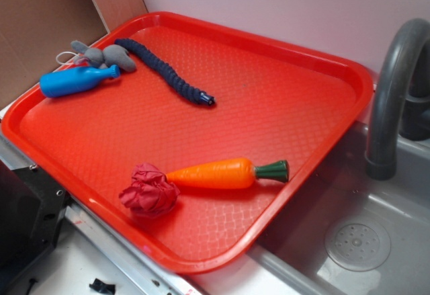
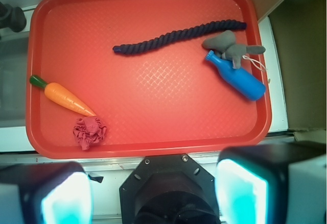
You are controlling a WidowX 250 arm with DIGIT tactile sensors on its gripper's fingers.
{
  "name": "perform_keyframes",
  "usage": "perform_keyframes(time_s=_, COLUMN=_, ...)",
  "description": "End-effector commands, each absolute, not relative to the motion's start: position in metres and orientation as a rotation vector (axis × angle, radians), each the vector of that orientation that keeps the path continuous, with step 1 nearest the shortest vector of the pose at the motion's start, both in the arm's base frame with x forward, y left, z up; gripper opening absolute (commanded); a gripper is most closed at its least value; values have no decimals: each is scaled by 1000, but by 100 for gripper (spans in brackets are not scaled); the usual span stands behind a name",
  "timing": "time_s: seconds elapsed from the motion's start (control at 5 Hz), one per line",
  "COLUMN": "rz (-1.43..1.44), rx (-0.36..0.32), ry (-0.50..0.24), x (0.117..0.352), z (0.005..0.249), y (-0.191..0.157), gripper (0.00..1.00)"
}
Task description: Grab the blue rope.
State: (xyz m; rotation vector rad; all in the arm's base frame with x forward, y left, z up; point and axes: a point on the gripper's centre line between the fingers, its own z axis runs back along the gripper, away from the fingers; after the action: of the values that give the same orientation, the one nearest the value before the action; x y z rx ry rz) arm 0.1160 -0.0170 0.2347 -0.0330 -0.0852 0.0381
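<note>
Red tray carries blue rope toward 12 o'clock; hand wide, empty. Risk: snagging the adjacent grey toy.

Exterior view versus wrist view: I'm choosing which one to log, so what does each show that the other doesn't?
Only the exterior shows the sink drain. Only the wrist shows the gripper, its fingers wide apart, off the tray's near edge. Both show the red tray with the blue rope, bottle, grey toy, carrot and crumpled red cloth.
</note>
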Motion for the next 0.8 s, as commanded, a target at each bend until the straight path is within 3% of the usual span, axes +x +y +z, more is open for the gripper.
perform_keyframes(time_s=0.0, rz=38, rx=-33, ry=-85, x=116, z=235, y=-17, gripper=100)
perform_keyframes(time_s=0.2, rz=286, rx=-12, ry=-163, x=131, z=232, y=-12, gripper=100)
perform_keyframes(time_s=0.4, rz=541, rx=-79, ry=-192, x=144, z=218, y=-4, gripper=100)
perform_keyframes(time_s=0.6, rz=783, rx=10, ry=-247, x=172, z=188, y=7, gripper=100)
